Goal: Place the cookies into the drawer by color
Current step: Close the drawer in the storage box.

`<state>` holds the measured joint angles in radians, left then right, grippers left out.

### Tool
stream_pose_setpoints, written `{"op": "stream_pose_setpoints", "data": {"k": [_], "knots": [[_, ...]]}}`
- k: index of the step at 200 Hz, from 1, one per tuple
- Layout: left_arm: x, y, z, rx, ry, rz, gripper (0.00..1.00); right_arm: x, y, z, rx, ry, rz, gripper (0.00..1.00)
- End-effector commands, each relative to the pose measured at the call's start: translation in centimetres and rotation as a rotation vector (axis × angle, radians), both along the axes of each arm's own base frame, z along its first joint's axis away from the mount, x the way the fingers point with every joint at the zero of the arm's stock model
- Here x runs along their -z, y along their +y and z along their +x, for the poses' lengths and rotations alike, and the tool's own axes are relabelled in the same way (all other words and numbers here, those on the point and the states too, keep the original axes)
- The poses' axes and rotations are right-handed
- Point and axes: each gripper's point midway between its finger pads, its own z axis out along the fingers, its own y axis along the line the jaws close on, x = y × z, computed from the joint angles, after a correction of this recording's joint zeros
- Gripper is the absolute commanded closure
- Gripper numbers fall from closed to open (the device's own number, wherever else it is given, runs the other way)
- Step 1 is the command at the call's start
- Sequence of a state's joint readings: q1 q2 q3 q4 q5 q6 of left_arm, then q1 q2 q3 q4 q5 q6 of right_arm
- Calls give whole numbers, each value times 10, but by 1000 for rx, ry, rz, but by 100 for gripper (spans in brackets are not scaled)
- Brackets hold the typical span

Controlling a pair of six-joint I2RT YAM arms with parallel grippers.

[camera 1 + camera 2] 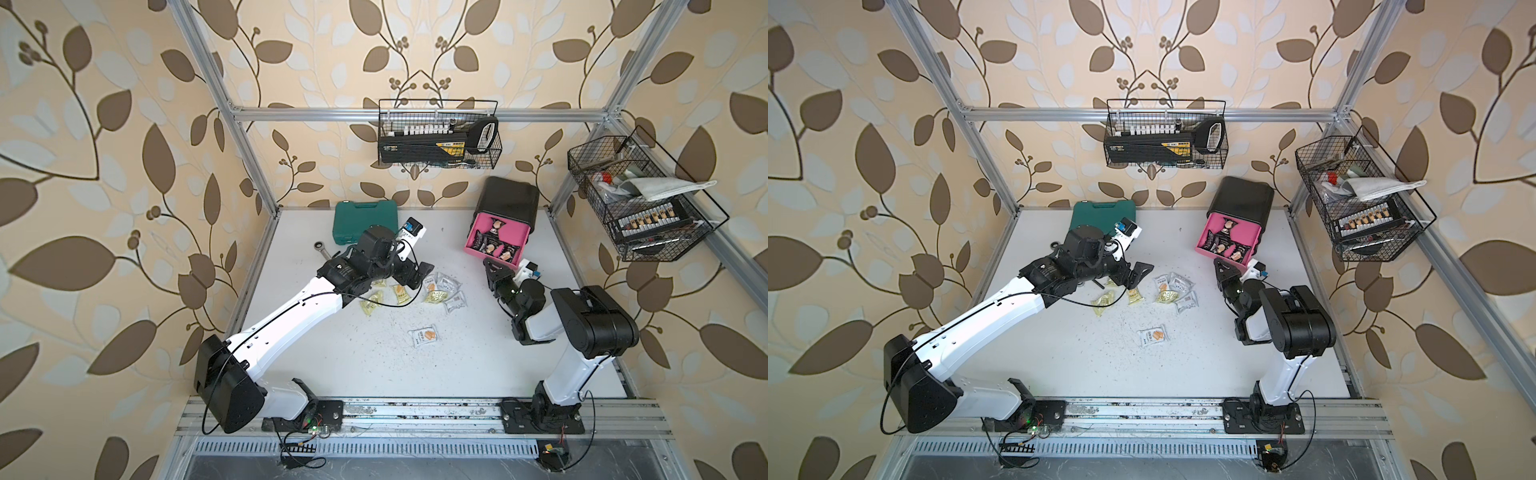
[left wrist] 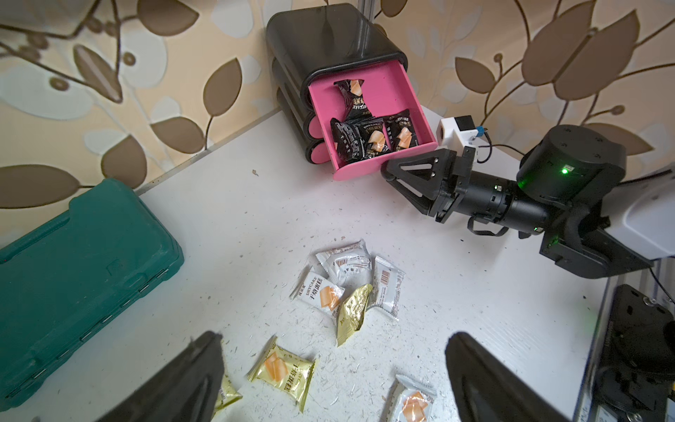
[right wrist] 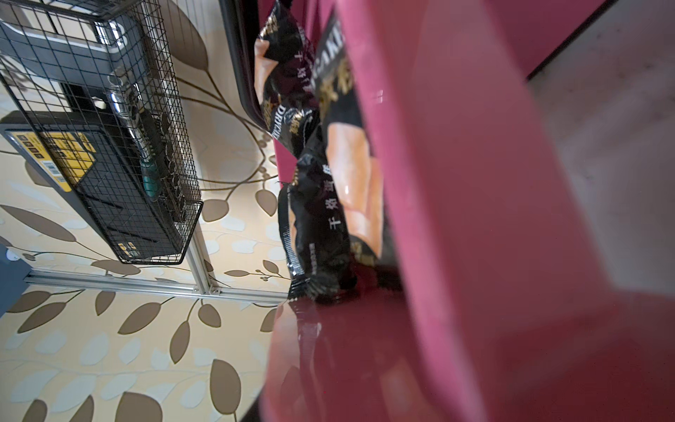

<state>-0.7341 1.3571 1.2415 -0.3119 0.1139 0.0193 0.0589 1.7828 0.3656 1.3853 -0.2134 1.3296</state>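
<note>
Two hands in play. Left hand (image 2: 334,339) is spread wide and empty, hovering high over the yellow cookies (image 2: 283,372) on the desk (image 1: 353,365); one yellow packet shows between its fingers in the wrist view, not touched as far as I can see. Right hand (image 2: 387,174) has its tips at the front edge of the pulled-out top drawer (image 2: 401,84). Can't tell if it is pinching the front or knob or only resting against it; the contact spot is hidden and the right wrist view is just pink wall and black wrappers up close.

Task things:
- black cookies (image 2: 369,140): about four, all inside the open top drawer of the black cabinet (image 1: 507,199) at the back right of the desk. No black ones visible on the desk.
- white cookies (image 2: 347,263): a cluster of three mid-desk, plus a lone white packet (image 1: 424,336) nearer the front.
- yellow ones: about four, loose beside and left of the white cluster; one gold packet (image 2: 352,310) lies on its edge.
- two lower drawers: shut.

Progress, my read: one colour of three is done. Left to do: white and yellow, roughly eight packets, each into its own lower drawer, which has to be opened first. Top drawer likely needs closing.

Clutter: green tool case (image 2: 84,263) back left, wrench (image 1: 322,247) beside it, both out of the way.
</note>
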Motion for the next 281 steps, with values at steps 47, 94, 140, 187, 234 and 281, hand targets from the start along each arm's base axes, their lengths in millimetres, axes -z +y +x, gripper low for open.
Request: {"op": "stream_pose_setpoints", "data": {"k": [47, 94, 140, 187, 234, 281], "knots": [[-16, 0, 0, -10, -37, -28, 2, -46, -5, 8, 42, 0, -28, 81], [-17, 2, 0, -14, -45, -23, 2, -60, -8, 23, 55, 43, -114, 81], [-19, 3, 0, -18, -53, -24, 2, -66, -11, 44, 77, 55, -129, 81], [-21, 3, -1, -15, -54, -30, 2, -76, -18, 68, 112, 58, -135, 81], [-22, 2, -2, -10, -51, -36, 2, -77, -30, 97, 156, 63, -103, 81], [-19, 3, -1, -15, -53, -27, 2, -77, -34, 125, 186, 60, -79, 81]]}}
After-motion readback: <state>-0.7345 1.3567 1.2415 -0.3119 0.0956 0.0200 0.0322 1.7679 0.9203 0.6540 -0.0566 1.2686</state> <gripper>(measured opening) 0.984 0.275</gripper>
